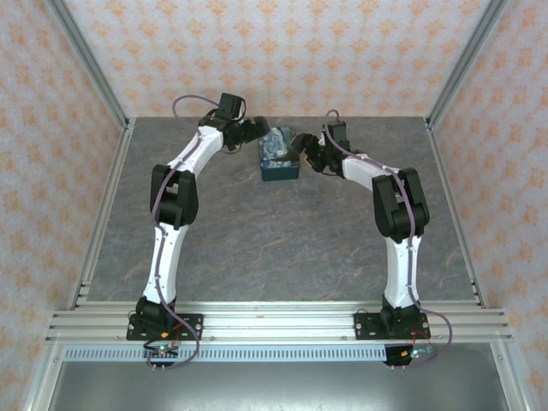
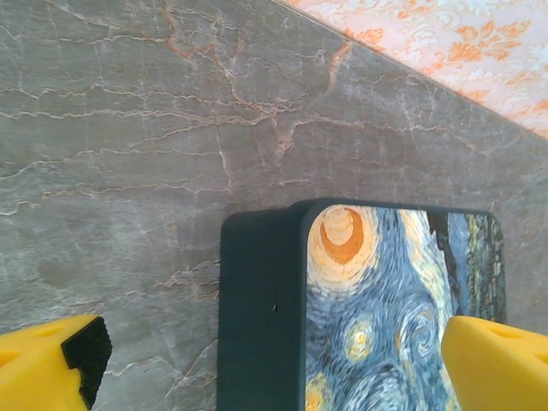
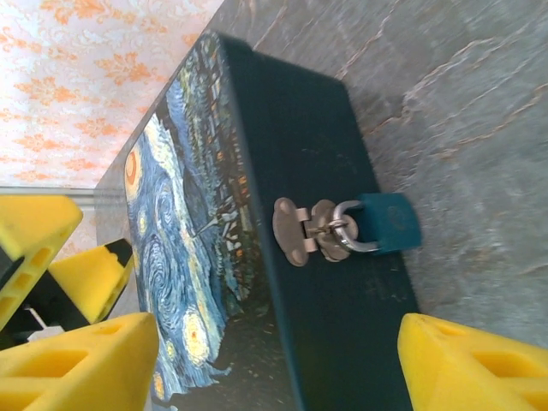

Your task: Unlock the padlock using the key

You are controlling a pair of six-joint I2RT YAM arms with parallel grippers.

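The padlock (image 3: 390,223) is small and teal, its metal shackle hooked through a silver hasp (image 3: 304,229) on the dark side wall of the starry-print box (image 1: 278,157). It rests against the box just above the tabletop. My right gripper (image 3: 278,368) is open, its yellow fingers (image 3: 475,364) standing wide on either side of the box's latch side, short of the padlock. My left gripper (image 2: 274,368) is open at the opposite side of the box (image 2: 360,308), one finger over the lid and one over the table. The key is out of view.
The box stands at the far middle of the grey marble table (image 1: 274,240). Metal frame rails (image 1: 94,214) and patterned walls bound the table on three sides. The left gripper's yellow fingers (image 3: 43,240) sit beyond the box's lid in the right wrist view.
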